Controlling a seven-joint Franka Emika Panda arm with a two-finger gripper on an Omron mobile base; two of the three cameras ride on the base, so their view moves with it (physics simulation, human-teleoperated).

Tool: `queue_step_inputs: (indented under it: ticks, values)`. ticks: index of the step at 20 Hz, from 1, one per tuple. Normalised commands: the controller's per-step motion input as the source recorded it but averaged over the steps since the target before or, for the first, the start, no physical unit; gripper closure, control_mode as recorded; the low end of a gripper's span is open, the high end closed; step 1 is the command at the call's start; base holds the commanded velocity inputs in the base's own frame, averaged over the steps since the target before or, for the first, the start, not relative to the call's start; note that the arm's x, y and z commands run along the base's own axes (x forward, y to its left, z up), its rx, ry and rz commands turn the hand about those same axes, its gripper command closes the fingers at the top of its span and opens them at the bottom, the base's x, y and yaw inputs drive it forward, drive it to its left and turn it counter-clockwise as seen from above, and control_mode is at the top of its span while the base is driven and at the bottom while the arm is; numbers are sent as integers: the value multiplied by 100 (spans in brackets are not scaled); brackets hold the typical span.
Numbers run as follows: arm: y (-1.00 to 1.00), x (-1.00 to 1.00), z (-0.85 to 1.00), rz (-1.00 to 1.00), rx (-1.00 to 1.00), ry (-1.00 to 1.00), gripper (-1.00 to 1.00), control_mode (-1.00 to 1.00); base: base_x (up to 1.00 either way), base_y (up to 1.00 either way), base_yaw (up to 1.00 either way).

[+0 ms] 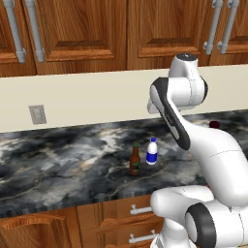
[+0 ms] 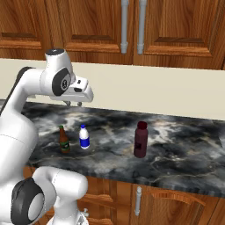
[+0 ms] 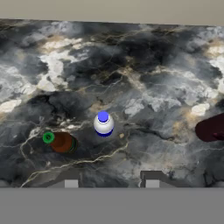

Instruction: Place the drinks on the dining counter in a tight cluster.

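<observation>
Your tool (image 2: 73,104) hangs empty above the counter (image 2: 184,167), its tips set wide apart, over the white bottle (image 2: 84,137). That white bottle and the beer bottle (image 2: 64,139) stand just beside each other near the middle of the counter, toward its front edge, while the maroon bottle (image 2: 140,139) stands well apart along the same edge. By my reading, nothing is held yet, so the clustering is all left to do.

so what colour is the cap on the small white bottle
Blue, matching its label; the small white bottle shows it best from above in the hand view.
</observation>
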Motion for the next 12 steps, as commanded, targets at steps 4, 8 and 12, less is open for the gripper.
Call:
queue_step_inputs:
  ticks: [4,8,12]
  values:
    - [0,1,0,0,0,0,-100,-100,0,0,0]
    - [-2,0,-12,-1,0,-4,-100,-100,0,0,0]
    - [-21,0,-9,-2,0,0,-100,-100,0,0,0]
